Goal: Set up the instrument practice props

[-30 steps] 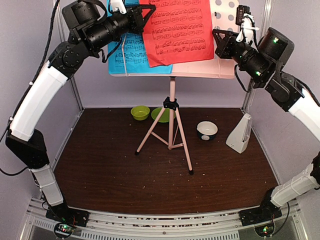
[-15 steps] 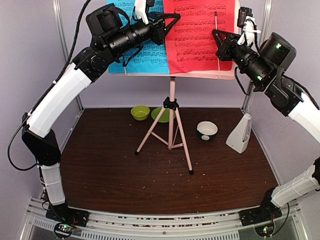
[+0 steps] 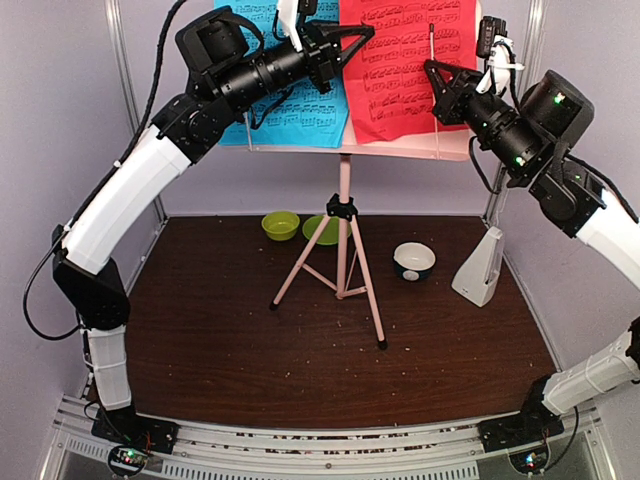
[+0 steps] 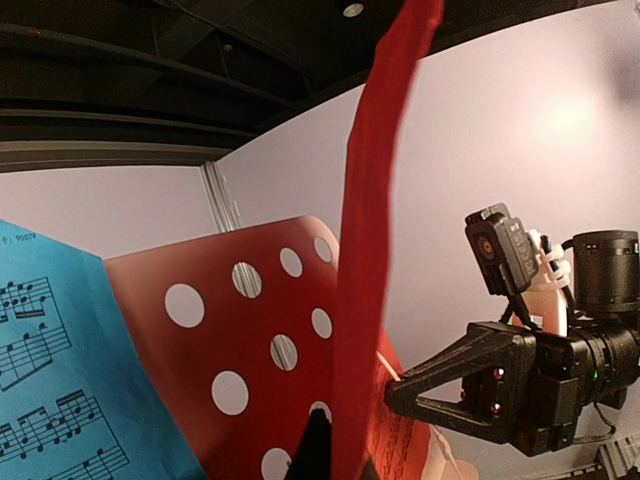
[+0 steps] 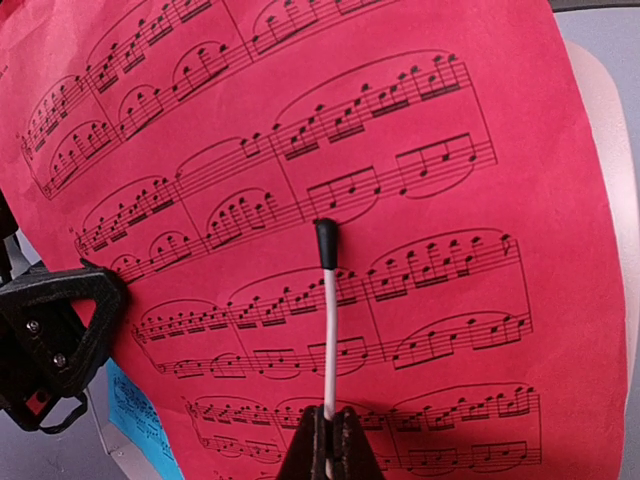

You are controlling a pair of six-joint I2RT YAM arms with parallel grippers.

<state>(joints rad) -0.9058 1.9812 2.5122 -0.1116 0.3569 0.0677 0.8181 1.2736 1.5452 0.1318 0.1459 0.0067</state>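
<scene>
The pale pink music stand rises at mid-table, its hole-dotted desk at the top. A blue music sheet rests on the desk's left half. My left gripper is shut on the left edge of the red music sheet, which stands upright against the right half. It shows edge-on in the left wrist view. My right gripper is shut on the stand's thin pink retaining wire, which crosses the front of the red sheet. The white pyramid metronome stands at the table's right.
A small white bowl with a dark base sits left of the metronome. Behind the tripod legs lie a lime green bowl and another green bowl. Frame posts and walls close in both sides.
My left arm has carried the red sheet rightward, from slanting over the blue sheet to upright on the desk's right half. The retaining wire now lies in front of it.
</scene>
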